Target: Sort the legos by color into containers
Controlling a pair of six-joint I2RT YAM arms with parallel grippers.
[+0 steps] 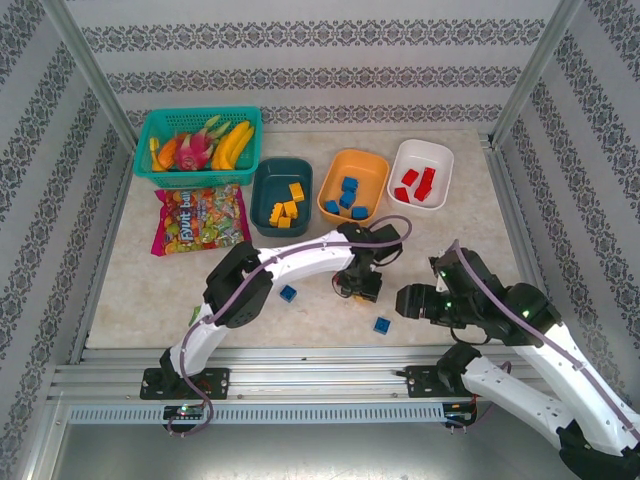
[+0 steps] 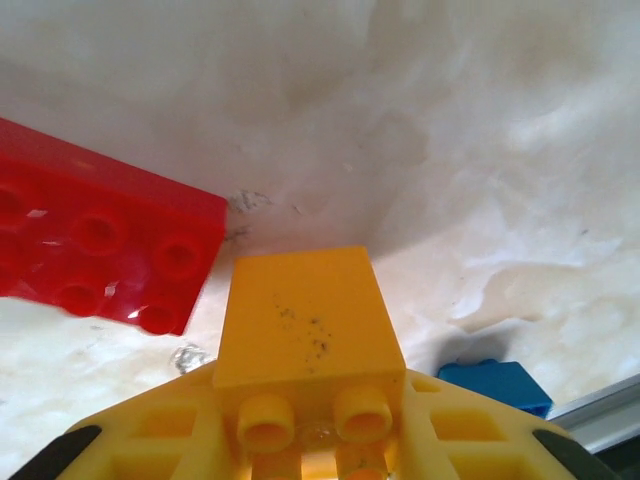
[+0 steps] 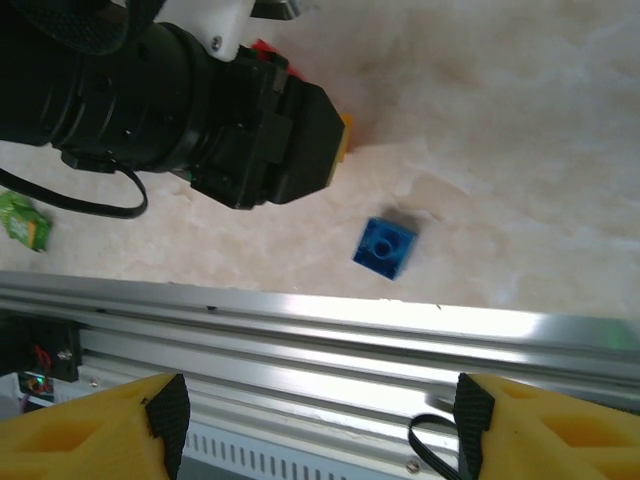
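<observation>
My left claw point(image 1: 362, 287) pinches a yellow lego point(image 2: 305, 320).
My right claw point(image 3: 318, 425) is spread wide, with a blue lego point(image 3: 385, 246) lying near.

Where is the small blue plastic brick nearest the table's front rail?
The small blue plastic brick lies on the table, right of centre, close to the front metal rail. The right wrist view shows it beyond that rail.

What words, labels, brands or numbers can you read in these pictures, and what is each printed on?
Candy bag: white brand lettering, too small and blurred to quote.
Yellow lego, red lego, blue lego: no readable marks.
No other text is legible.
</observation>
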